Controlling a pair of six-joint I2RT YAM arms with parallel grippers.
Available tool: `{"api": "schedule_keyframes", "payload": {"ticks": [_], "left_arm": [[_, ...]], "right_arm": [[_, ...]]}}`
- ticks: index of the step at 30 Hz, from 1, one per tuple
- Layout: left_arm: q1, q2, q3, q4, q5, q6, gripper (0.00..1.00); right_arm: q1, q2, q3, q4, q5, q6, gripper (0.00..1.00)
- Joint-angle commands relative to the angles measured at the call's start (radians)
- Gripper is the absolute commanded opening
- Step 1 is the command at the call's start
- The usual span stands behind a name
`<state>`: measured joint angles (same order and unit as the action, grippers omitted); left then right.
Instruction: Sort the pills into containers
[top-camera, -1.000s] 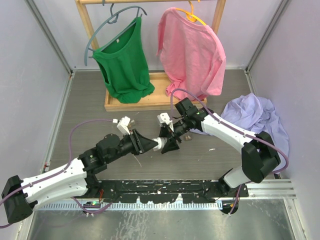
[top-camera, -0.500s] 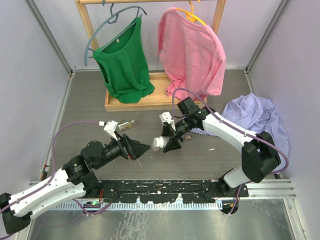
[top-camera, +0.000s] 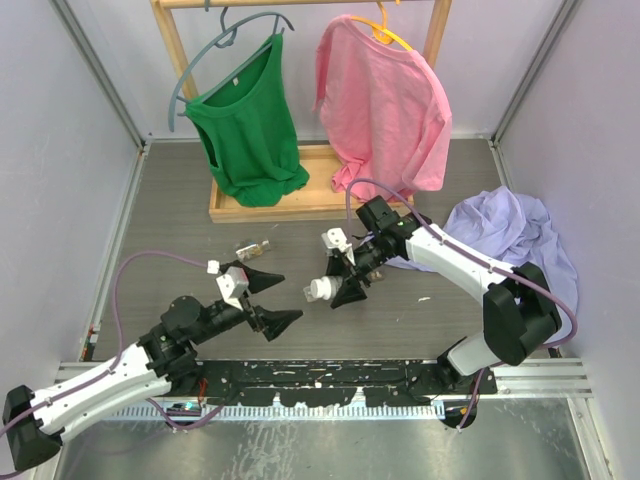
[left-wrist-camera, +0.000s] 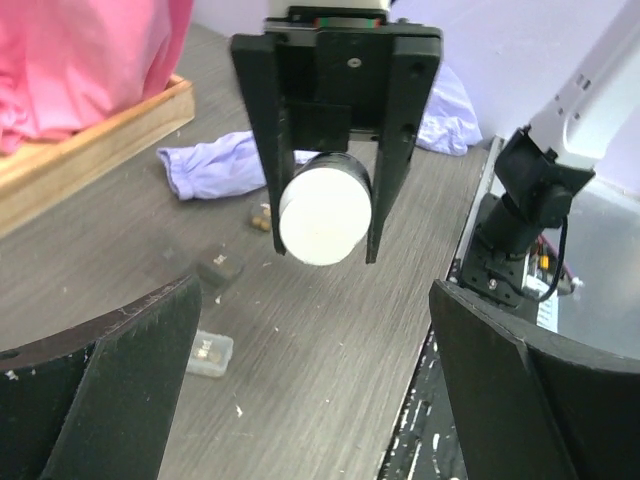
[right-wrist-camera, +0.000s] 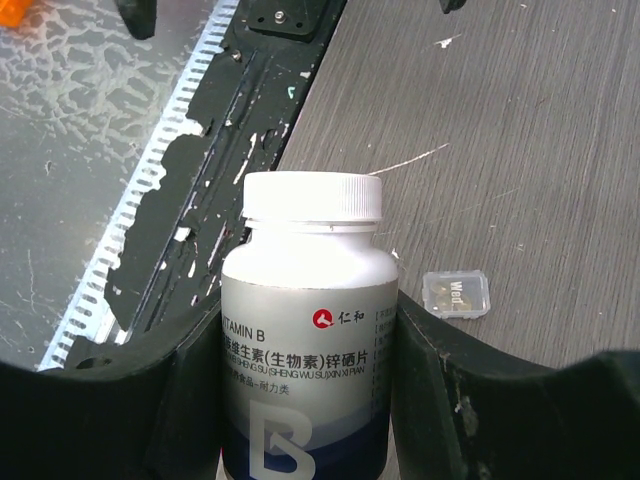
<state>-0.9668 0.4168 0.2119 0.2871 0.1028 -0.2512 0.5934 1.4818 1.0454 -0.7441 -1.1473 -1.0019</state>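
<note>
A white pill bottle (top-camera: 320, 290) with its white cap (left-wrist-camera: 323, 213) on and a "Vitamin B" label (right-wrist-camera: 305, 350) hangs above the table. My right gripper (top-camera: 336, 284) is shut on its body. My left gripper (top-camera: 274, 299) stands wide open a short way to the bottle's left, facing the cap, with nothing between its fingers (left-wrist-camera: 110, 390). One clear tub (top-camera: 255, 248) lies on the table behind the left gripper. Another clear tub (right-wrist-camera: 456, 294), marked "Wed", lies below the bottle. A dark tub (left-wrist-camera: 220, 268) and a few brownish pills (left-wrist-camera: 262, 218) lie under the right gripper.
A wooden rack base (top-camera: 270, 205) stands at the back with a green shirt (top-camera: 250, 120) and a pink shirt (top-camera: 385, 100) hanging over it. A lilac cloth (top-camera: 510, 230) lies heaped at the right. A black rail (top-camera: 320, 380) runs along the table's near edge.
My left gripper has let go of the bottle's cap, opened wide and drawn back to the near left. The right gripper still holds the bottle, moved only slightly.
</note>
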Motion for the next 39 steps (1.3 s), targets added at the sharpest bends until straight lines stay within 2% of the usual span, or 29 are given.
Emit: {"api": "schedule_keyframes", "payload": {"ticks": [1,5,10,16,23,30,39], "left_arm": [[0.002,0.051,0.049,0.148,0.139,0.164,0.98],[0.002,0.092,0.072,0.143,0.168,0.212,0.98],[0.001,0.126,0.092,0.149,0.124,0.248,0.98],[0.002,0.147,0.062,0.233,0.100,0.209,0.98],[0.002,0.144,0.056,0.244,0.133,0.169,0.98],[0.002,0.190,0.064,0.291,0.113,0.048,0.98],[0.001,0.172,0.079,0.251,0.152,0.066,0.98]], "right_arm": [[-0.005,-0.026,0.048,-0.040,-0.043,-0.046,0.01],[-0.021,-0.025,0.055,-0.082,-0.060,-0.094,0.01],[-0.050,-0.017,0.063,-0.130,-0.080,-0.149,0.01],[-0.056,-0.011,0.064,-0.157,-0.082,-0.187,0.01],[-0.065,-0.011,0.062,-0.170,-0.081,-0.208,0.01],[-0.092,-0.010,0.054,-0.186,-0.093,-0.245,0.01],[-0.107,-0.009,0.047,-0.202,-0.102,-0.284,0.01]]}}
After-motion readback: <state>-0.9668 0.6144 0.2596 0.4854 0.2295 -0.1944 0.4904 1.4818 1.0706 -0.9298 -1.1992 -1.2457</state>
